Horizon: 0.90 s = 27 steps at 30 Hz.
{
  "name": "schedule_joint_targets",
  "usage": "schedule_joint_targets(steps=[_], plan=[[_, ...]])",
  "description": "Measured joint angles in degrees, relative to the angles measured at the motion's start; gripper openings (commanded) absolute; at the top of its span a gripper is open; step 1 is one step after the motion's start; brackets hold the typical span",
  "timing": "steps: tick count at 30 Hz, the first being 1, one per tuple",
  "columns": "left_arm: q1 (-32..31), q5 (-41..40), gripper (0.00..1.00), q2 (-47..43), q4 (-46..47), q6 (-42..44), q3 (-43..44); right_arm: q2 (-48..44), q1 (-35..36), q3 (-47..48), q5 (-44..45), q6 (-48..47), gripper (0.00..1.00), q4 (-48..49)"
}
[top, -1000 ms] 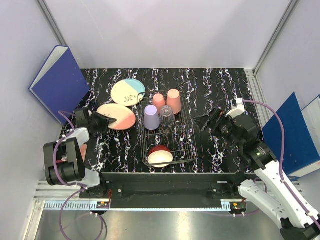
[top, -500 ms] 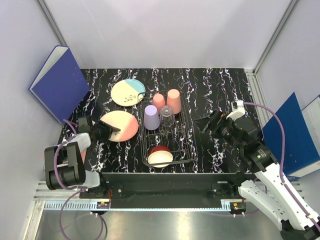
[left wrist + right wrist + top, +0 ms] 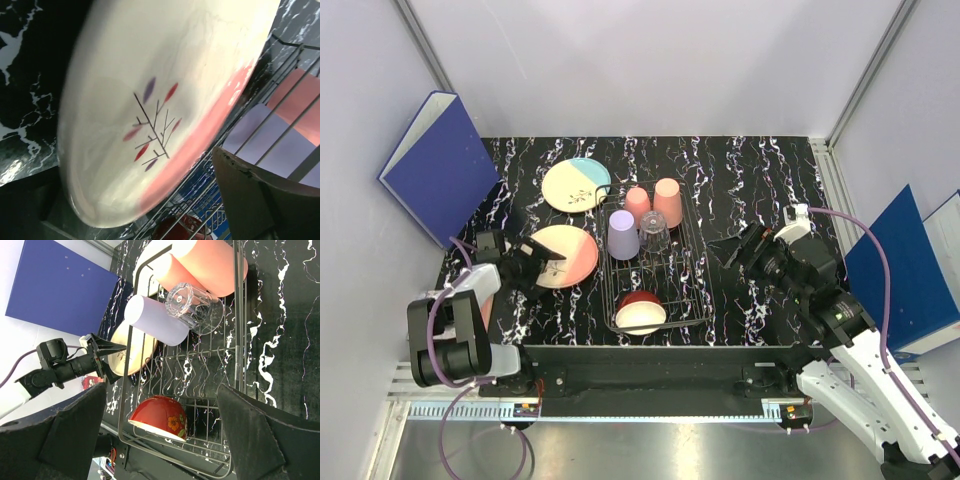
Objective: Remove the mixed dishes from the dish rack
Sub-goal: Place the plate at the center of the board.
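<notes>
The wire dish rack (image 3: 692, 262) stands mid-table. It holds a lavender cup (image 3: 623, 236), two salmon-pink cups (image 3: 667, 203), a clear glass (image 3: 653, 232) and a red bowl (image 3: 640, 312). A salmon-and-cream plate (image 3: 566, 255) lies on the table against the rack's left side. A blue-and-cream plate (image 3: 576, 185) lies behind it. My left gripper (image 3: 537, 262) is open, its fingers spread about the salmon plate's left edge. That plate (image 3: 150, 110) fills the left wrist view. My right gripper (image 3: 732, 250) hovers open just right of the rack, empty, with the red bowl (image 3: 160, 417) in front and to the left of its fingers.
A blue binder (image 3: 440, 165) leans at the back left and another (image 3: 910, 265) stands off the table's right edge. The table's front edge runs just below the rack.
The left gripper has opened and let go of the salmon plate, which moved nearer and right to rest beside the rack. The right arm shifted slightly.
</notes>
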Motion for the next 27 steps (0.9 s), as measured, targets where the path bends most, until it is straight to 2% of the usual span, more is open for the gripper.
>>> schedule_joint_targets(steps=[14,27], plan=[[0.07,0.24,0.95,5.73,-7.34,1.55,5.99,0.63,0.0,-0.24,0.0,0.0,1.0,0.02],[0.07,2.45,0.94,11.17,-9.79,1.62,10.36,1.95,0.0,-0.7,-0.02,0.0,1.0,0.26]])
